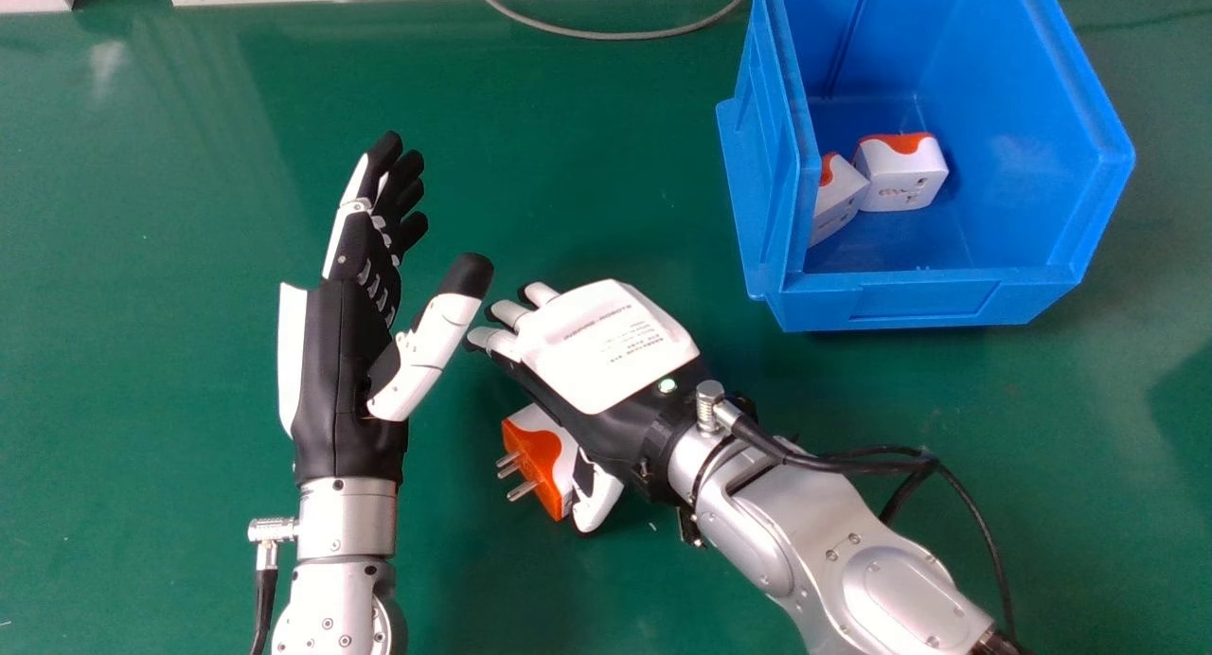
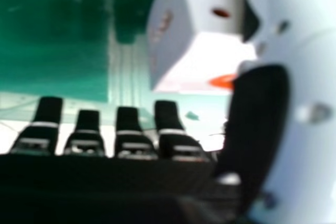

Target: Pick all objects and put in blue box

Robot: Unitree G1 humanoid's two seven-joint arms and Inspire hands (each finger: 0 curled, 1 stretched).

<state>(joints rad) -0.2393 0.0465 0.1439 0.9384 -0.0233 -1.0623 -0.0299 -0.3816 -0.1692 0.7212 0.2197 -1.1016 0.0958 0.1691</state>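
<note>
Right hand (image 1: 611,343) is over the last plug (image 1: 543,454) I can see on the table (image 1: 606,191). Fingers relaxed and nearly straight, thumb (image 1: 598,502) by the plug's near end. No grip yet. Can't tell if the thumb touches.

Main risk is the close. Plug lies skewed, partly under the palm, prongs (image 1: 521,489) out to the left. If the thumb comes in before the fingers wrap the far side, I'd expect the plug to spin or squirt out left. The casing looks smooth, so a fingertip-only pinch could slip on the lift. Palm sits low too; pushing down could just shove the thing along the table.

Left hand (image 1: 346,352) is upright just beside, fingers straight, thumb out towards the right hand's fingertips. Tight gap. A swing left by the right hand could knock that thumb.

Then the carry. Box (image 1: 881,302) is ahead and to the right, its side wall (image 1: 772,153) facing the hands. Too low and the plug or knuckles clip the rim. Loose cord (image 1: 900,464) by the right wrist might snag on the way.

Two others (image 1: 904,177) are already inside by that wall. Let go early and this one could hit the rim and drop outside.
</note>
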